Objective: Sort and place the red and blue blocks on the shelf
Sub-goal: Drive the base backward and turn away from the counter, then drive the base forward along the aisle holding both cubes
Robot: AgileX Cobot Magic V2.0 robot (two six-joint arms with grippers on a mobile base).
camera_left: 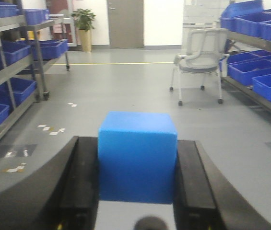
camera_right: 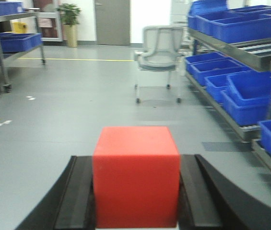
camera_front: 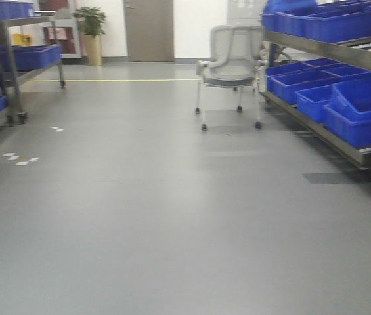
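Left pincer (camera_left: 137, 143) and right pincer (camera_right: 136, 163): both clamped on loads, above grey floor (camera_front: 172, 216). Stainless-steel rack shelf (camera_right: 236, 47) with blue plastic bins (camera_right: 241, 24): floor's right edge. Left holds mid-blue matte cube (camera_left: 137, 163); right, bright red matte cube (camera_right: 136, 182).

1 blue block (camera_left: 137, 155), 1 red block (camera_right: 136, 175). 1 mesh office chair (camera_front: 231, 62), 1 potted plant (camera_front: 91, 29), 1 grey door (camera_front: 148, 29), 1 yellow floor line (camera_front: 119, 80). The blue bins (camera_front: 359, 118) run out of view, uncountable.

Left hand (camera_left: 137, 158) black, broad curved matte fingers (camera_left: 77, 191), right hand (camera_right: 136, 165) alike
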